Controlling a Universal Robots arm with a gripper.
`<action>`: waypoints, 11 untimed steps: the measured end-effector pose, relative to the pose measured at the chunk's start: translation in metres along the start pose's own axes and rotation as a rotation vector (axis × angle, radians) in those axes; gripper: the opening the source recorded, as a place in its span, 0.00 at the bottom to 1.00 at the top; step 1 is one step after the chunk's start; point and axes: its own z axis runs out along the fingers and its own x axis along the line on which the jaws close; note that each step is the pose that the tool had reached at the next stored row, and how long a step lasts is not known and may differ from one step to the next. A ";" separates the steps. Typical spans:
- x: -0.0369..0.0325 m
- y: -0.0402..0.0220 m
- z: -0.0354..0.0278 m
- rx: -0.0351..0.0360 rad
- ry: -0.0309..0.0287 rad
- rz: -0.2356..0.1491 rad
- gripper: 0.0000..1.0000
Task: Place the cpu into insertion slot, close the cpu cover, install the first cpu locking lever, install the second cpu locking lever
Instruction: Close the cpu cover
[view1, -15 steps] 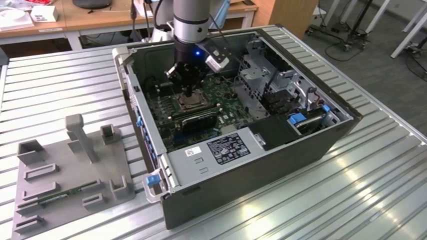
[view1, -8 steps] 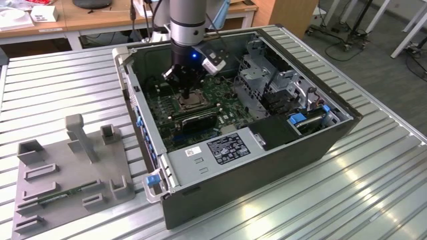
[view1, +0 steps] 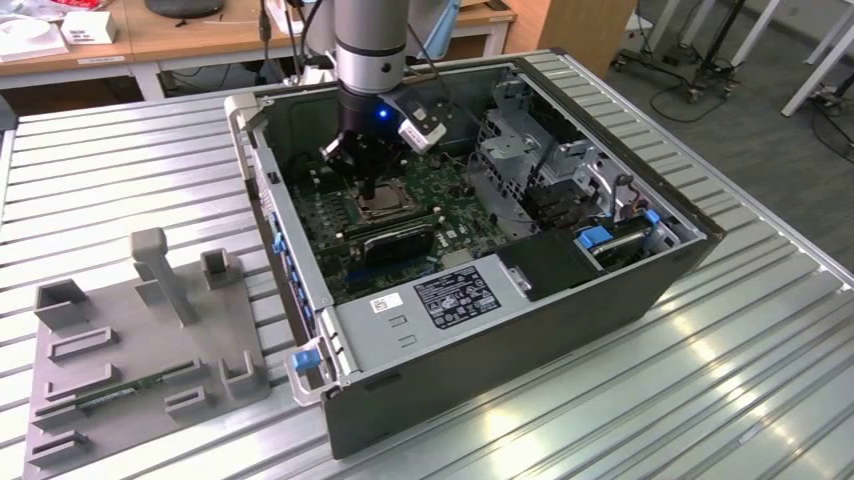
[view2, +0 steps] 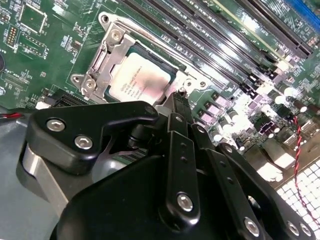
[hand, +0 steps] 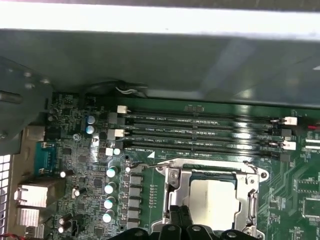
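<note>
Slatted metal worktop (view1: 747, 380) carries the open PC case (view1: 534, 330), arm reaching inside. I see the cpu (view2: 140, 82) seated in the insertion slot (view2: 102, 19), with the cpu cover (view2: 97, 62) lying flat over its edges. Pincer (view2: 179, 96) sits at the socket's edge, fingers pressed together, nothing gripped that I can see.

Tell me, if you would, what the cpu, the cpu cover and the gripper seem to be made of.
The cpu: probably a pale grey metal face with a dull satin finish; it shines softly, without mirror glare.
The cpu cover: bare silvery sheet metal, likely steel; bright highlights on thin bent edges.
The gripper: matte black, plastic or coated metal, I cannot tell which; silvery screw heads sit in it.
</note>
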 end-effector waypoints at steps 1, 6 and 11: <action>0.0000 0.0000 0.0000 0.0000 0.0000 0.000 0.11; 0.0001 0.0000 0.0008 -0.0003 -0.0002 0.002 0.11; 0.0014 0.0001 0.0051 0.0011 0.0001 0.004 0.11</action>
